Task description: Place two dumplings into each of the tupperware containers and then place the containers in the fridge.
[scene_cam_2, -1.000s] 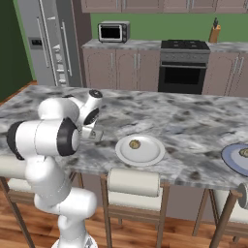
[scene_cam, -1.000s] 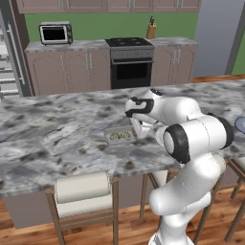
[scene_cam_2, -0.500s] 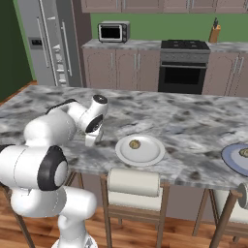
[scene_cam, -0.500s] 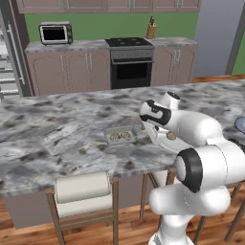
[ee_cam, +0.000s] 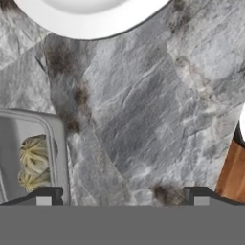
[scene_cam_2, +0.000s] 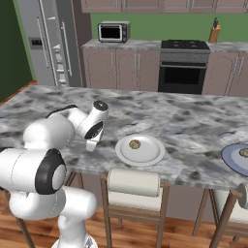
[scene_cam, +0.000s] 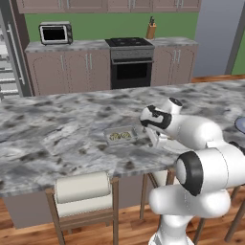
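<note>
A shallow grey rectangular tupperware container (scene_cam: 120, 135) sits on the marble island with two tan-green dumplings (scene_cam: 120, 136) inside. In the hand view this container (ee_cam: 53, 143) lies at the lower left with both dumplings (ee_cam: 34, 166) in it. My gripper (ee_cam: 122, 198) hangs open over bare marble just beside the tub, nothing between its fingertips (ee_cam: 45, 196). It shows in the left base view (scene_cam: 156, 140) right of the tub, and in the right base view (scene_cam_2: 91, 144) left of a white plate (scene_cam_2: 150, 156) bearing one dumpling (scene_cam_2: 134, 144). The steel fridge (scene_cam_2: 46, 43) stands at the far left.
A blue-grey plate (scene_cam_2: 232, 160) with a dumpling (scene_cam_2: 243, 152) lies at the island's right end. The white plate's rim (ee_cam: 91, 21) is at the top of the hand view. Stools (scene_cam: 83, 191) line the near counter edge. Oven (scene_cam: 130, 64) and microwave (scene_cam: 55, 33) stand behind.
The hand has swung away from above the grey container toward the white plate and the near counter edge. The jaws stayed open and nothing was picked up.
</note>
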Controlling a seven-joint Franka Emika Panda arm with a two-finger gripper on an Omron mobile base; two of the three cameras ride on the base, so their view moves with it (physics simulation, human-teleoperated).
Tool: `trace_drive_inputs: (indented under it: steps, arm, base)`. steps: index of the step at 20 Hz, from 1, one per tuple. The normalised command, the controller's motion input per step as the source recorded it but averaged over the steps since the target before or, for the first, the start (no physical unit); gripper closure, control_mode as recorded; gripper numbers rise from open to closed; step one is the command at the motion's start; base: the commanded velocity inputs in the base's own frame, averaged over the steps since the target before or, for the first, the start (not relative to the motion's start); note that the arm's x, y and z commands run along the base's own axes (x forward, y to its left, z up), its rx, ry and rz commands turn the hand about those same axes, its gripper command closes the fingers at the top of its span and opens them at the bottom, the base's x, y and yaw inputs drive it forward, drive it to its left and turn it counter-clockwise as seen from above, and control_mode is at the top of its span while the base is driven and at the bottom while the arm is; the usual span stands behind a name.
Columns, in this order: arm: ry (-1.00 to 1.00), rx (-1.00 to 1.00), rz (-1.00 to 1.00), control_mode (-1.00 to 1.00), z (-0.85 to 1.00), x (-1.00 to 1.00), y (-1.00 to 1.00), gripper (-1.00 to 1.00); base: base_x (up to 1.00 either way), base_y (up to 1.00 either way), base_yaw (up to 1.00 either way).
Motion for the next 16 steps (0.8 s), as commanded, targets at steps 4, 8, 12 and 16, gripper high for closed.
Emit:
trace_drive_inputs:
  steps: [4,8,12,16]
  arm:
    - [0.00,0.00,0.00,-1.00,-0.03,0.40,0.00,-1.00]
    - [0.00,0.00,0.00,-1.00,-0.23,0.32,0.00,-1.00]
    - [0.02,-0.02,0.01,-1.00,-0.35,0.18,0.04,-1.00]
    - [0.01,-0.04,0.03,-1.00,-0.29,0.20,0.13,-1.00]
  base:
    - [0.00,0.00,0.00]
    - [0.00,0.00,0.00]
    - [0.00,0.00,0.00]
    - [0.00,0.00,0.00]
